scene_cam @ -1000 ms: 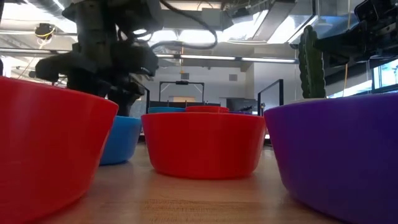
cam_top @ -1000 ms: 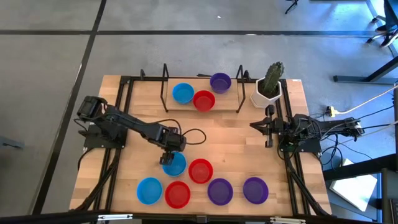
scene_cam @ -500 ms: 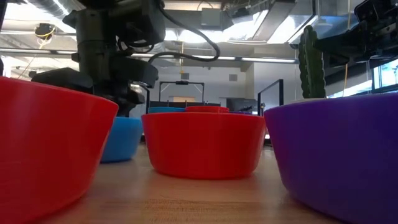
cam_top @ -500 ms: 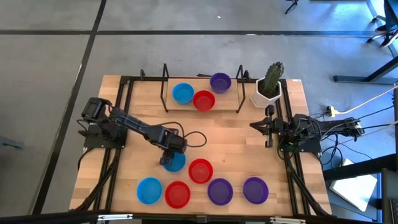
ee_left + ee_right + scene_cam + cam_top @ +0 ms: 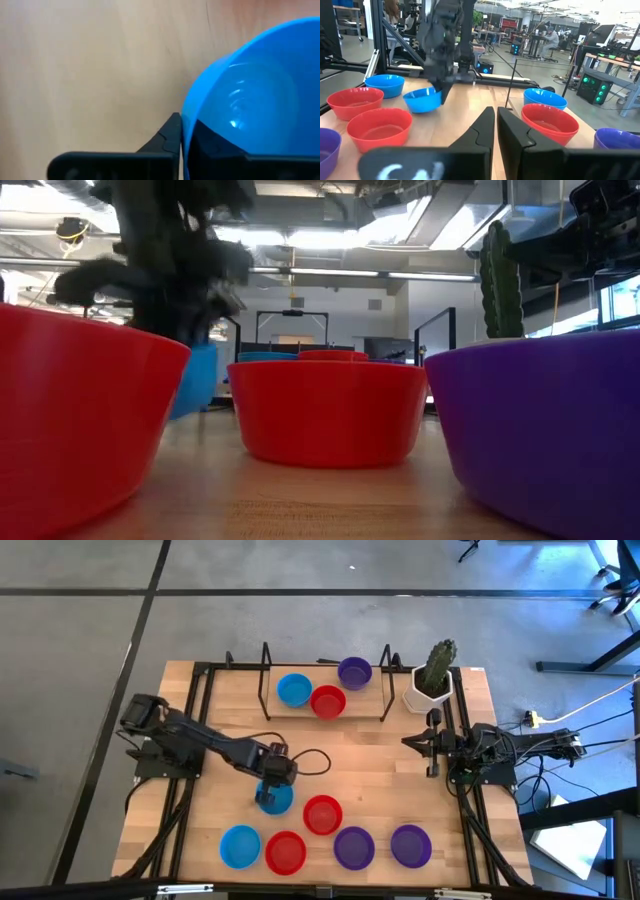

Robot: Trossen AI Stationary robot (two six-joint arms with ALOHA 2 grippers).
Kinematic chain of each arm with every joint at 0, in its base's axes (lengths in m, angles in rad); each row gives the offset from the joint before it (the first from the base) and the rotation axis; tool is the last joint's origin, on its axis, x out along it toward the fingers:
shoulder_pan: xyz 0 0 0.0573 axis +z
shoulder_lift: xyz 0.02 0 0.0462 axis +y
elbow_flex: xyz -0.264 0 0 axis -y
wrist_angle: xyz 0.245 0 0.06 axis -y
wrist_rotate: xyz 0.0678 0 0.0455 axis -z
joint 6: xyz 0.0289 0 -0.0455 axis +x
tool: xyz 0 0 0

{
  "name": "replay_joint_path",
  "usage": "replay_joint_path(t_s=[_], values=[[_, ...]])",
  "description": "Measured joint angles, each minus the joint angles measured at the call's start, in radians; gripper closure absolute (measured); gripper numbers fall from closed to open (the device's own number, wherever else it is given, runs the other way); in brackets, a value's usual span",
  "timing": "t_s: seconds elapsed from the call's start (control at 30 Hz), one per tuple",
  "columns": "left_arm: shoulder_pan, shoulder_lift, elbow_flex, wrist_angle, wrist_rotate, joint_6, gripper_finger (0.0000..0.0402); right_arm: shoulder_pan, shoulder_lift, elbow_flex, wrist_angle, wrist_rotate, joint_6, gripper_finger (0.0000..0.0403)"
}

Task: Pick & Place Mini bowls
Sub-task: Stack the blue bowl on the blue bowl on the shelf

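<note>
My left gripper point(image 5: 270, 780) is shut on a blue mini bowl point(image 5: 277, 799) near the table's middle; the bowl point(image 5: 197, 380) hangs tilted in the low view. More mini bowls stand on the table toward its near edge: blue point(image 5: 240, 845), red point(image 5: 285, 852), red point(image 5: 322, 814), purple point(image 5: 353, 847) and purple point(image 5: 410, 845). A blue point(image 5: 294, 690), a red point(image 5: 328, 701) and a purple point(image 5: 354, 672) bowl sit in the far rack. My right gripper point(image 5: 412, 740) waits shut at the right side, level, touching nothing. My left gripper pinches the blue bowl's rim point(image 5: 186, 120) on its far side, one finger point(image 5: 170, 137) outside the wall and the other point(image 5: 212, 145) inside the hollow. The fingers come steeply from above. The bowl hangs tilted below them, its visible underside off the table.
A black wire rack point(image 5: 265, 665) stands at the far middle. A white pot with a cactus point(image 5: 434, 675) stands at the far right. Bare wood point(image 5: 370, 765) lies between the rack and the near bowls. Black frame rails point(image 5: 195, 700) run along both sides.
My left gripper has sunk onto the blue bowl's far rim, shut on it and then risen a little. The bowl, flat on the table before, is now tipped and raised, and has shifted slightly toward the far left.
</note>
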Motion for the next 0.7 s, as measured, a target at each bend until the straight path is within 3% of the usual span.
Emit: replay_joint_path(t_s=[0.07,0.2,0.43,0.7], values=[[-0.007,-0.072,-0.02,0.035,-0.04,0.017,0.0398,0.0,0.0,0.0,0.0,0.0,0.0,0.0379],[-0.007,-0.269,-0.118,0.154,-0.023,0.051,0.0398,0.0,0.0,0.0,-0.001,0.0,0.0,0.0379],[0.002,-0.683,-0.436,0.444,-0.001,0.048,0.0398,0.0,0.0,0.0,-0.009,0.0,0.0,0.0379],[0.13,-1.013,-0.687,0.565,-0.006,-0.049,0.0398,0.0,0.0,0.0,-0.008,0.0,0.002,0.0379]])
